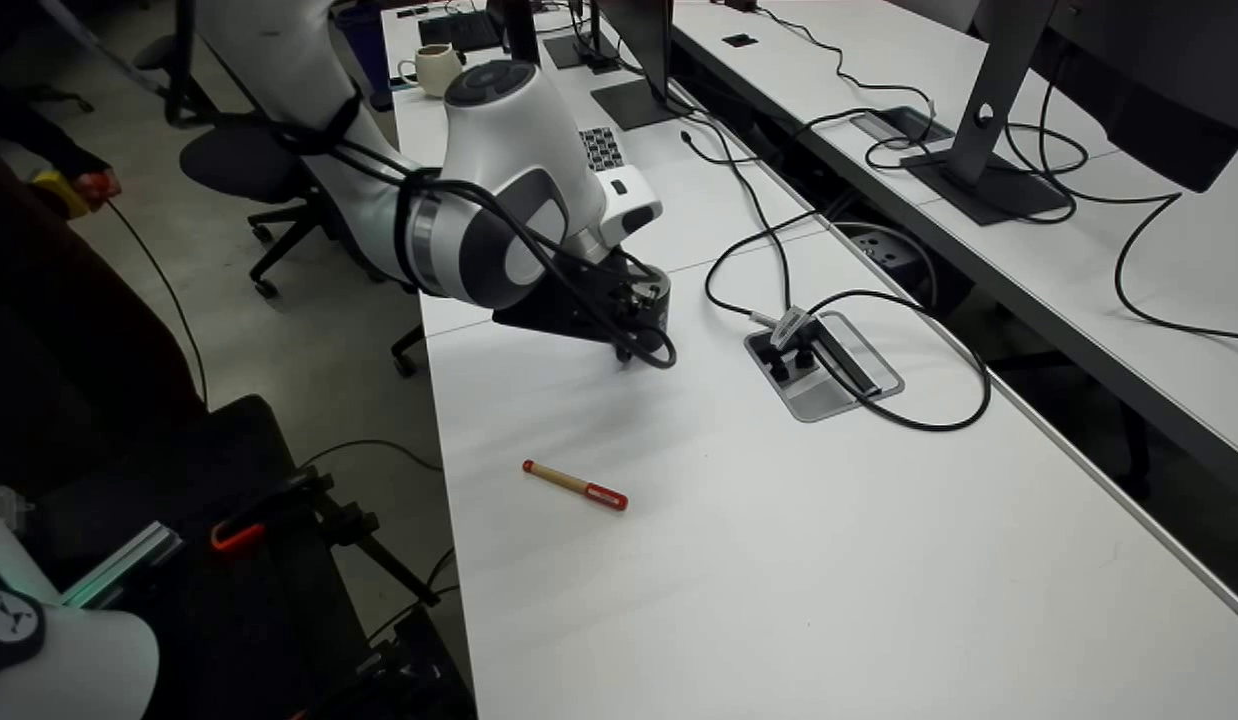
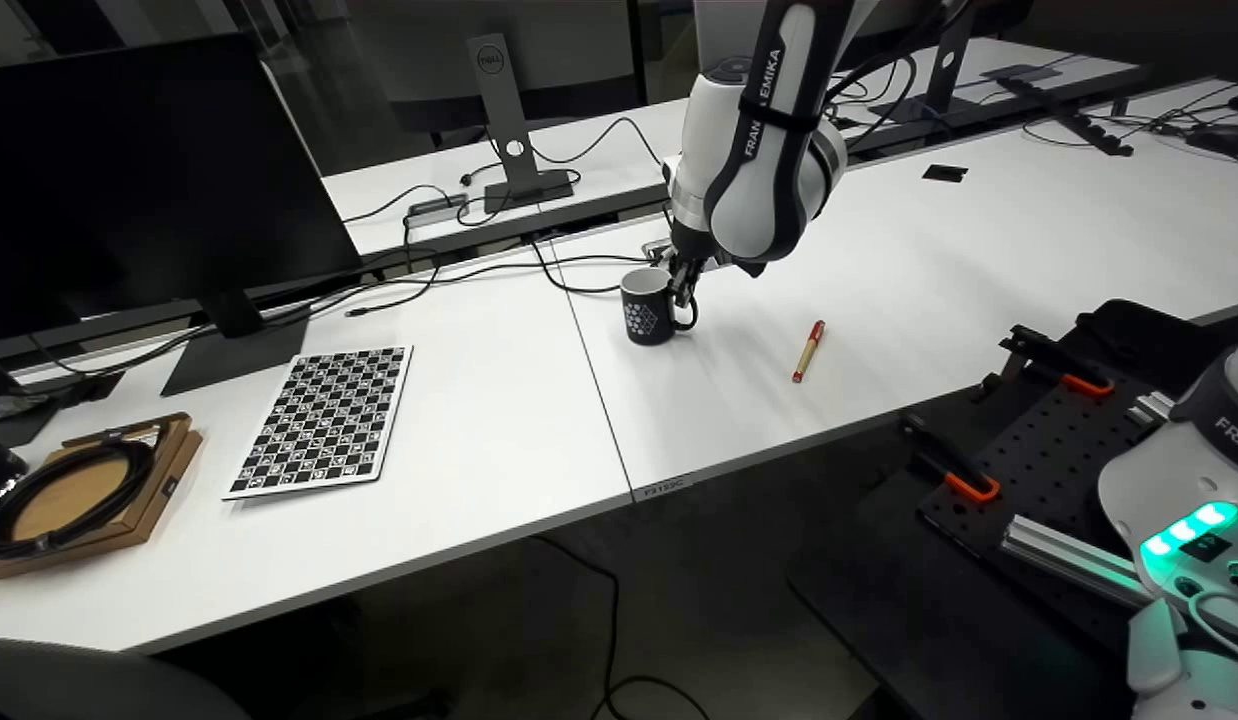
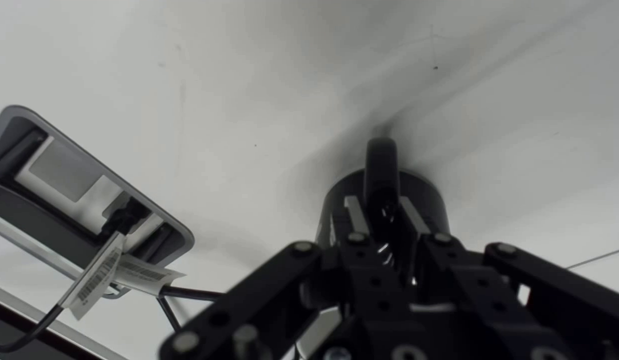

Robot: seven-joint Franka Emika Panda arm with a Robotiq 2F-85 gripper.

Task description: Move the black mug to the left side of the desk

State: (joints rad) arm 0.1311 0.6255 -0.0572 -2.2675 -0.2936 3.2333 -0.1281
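Observation:
The black mug [image 2: 647,312] stands upright in an exterior view, just beside the seam of the white desk [image 2: 489,420], its handle toward my gripper [image 2: 685,284]. I cannot tell whether its base touches the desk. In another exterior view the mug [image 1: 661,302] is mostly hidden behind my gripper [image 1: 629,345]. In the wrist view the mug's handle [image 3: 381,165] lies between the two fingertips of my gripper [image 3: 380,204]. The fingers are close together and appear closed against the handle's sides. The mug's body [image 3: 429,200] is behind the fingers; its interior is hidden there.
A red-and-tan marker [image 1: 576,486] lies on the desk near the mug. The metallic cable-port box [image 1: 824,365] with loose black cables is at the rear edge. A checkered board [image 2: 324,420], a monitor [image 2: 159,180] and a cardboard box with cable [image 2: 89,490] stand beyond the seam.

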